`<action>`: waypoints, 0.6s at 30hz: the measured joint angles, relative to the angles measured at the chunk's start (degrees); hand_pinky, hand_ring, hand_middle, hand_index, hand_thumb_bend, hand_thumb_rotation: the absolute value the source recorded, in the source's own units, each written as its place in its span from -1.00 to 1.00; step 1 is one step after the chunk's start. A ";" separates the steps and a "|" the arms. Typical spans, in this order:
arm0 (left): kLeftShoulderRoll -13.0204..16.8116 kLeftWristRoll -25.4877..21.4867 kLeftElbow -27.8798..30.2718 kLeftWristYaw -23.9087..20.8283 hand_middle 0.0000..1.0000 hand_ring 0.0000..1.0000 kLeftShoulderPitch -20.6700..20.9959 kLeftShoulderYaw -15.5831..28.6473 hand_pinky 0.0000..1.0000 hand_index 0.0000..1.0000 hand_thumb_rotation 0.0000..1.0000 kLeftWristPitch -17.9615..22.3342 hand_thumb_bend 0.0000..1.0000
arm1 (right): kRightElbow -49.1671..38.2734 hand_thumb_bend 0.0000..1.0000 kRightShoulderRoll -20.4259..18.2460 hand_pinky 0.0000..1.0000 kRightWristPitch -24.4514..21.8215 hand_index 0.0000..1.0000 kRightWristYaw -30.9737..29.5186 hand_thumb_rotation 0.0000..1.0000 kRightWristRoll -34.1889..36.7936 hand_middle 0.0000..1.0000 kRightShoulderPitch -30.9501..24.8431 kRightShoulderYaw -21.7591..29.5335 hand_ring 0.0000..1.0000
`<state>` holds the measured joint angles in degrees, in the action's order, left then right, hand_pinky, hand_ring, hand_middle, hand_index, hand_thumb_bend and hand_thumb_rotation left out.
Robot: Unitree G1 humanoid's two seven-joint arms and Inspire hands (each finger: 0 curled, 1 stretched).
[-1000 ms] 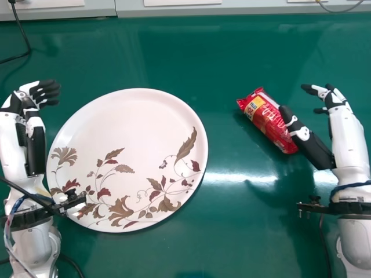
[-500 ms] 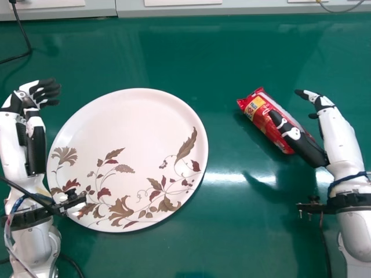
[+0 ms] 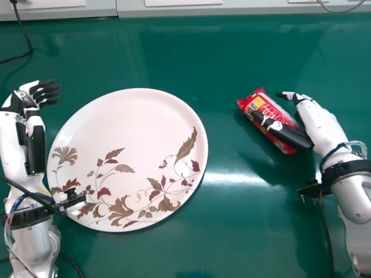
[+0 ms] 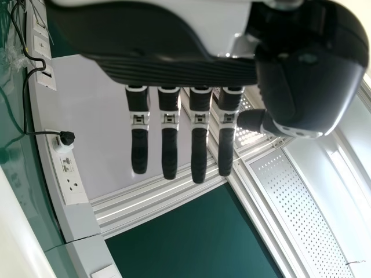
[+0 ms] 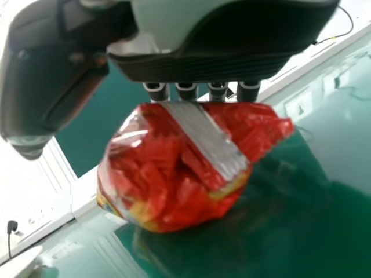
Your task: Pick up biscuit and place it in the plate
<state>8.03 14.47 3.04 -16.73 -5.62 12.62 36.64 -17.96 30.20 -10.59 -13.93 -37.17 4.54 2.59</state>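
Left robot hand, open, at the plate's 10 o'clock. Leaf-patterned white plate on green tabletop. Red biscuit packet on the tabletop, between the plate's 2 and 3 o'clock, long axis roughly 11-to-5 o'clock. Right robot hand open, thumb over the packet.

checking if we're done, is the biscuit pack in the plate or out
Out: the biscuit pack lies right of the plate, green table between them.
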 measured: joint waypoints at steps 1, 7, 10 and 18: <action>0.00 0.00 0.22 0.00 0.35 0.33 -0.12 0.03 0.25 0.42 -1.00 -0.40 -1.00 | 0.62 1.00 0.48 0.65 -0.01 0.86 -0.17 0.25 -0.35 0.87 0.73 -0.46 0.82; -0.02 -0.12 0.49 0.05 0.35 0.34 -0.16 0.02 0.26 0.40 -1.00 -0.49 -1.00 | 3.18 1.00 3.76 0.70 -0.47 0.89 -2.83 0.29 -2.22 0.90 3.92 -2.45 0.86; -0.02 -0.29 0.53 0.18 0.34 0.35 -0.26 0.02 0.29 0.40 -1.00 -0.35 -1.00 | 3.18 1.00 4.32 0.70 -1.23 0.88 -3.90 0.26 -2.86 0.90 4.45 -2.86 0.85; -0.03 -0.53 0.70 0.19 0.34 0.35 -0.40 0.04 0.28 0.41 -1.00 -0.29 -1.00 | 1.96 1.00 6.09 0.71 -3.56 0.86 -7.10 0.18 -5.68 0.90 5.18 -3.94 0.86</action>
<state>8.00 13.95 3.74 -16.53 -6.02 12.66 36.34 -16.01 36.29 -14.15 -21.03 -42.86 9.72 -1.35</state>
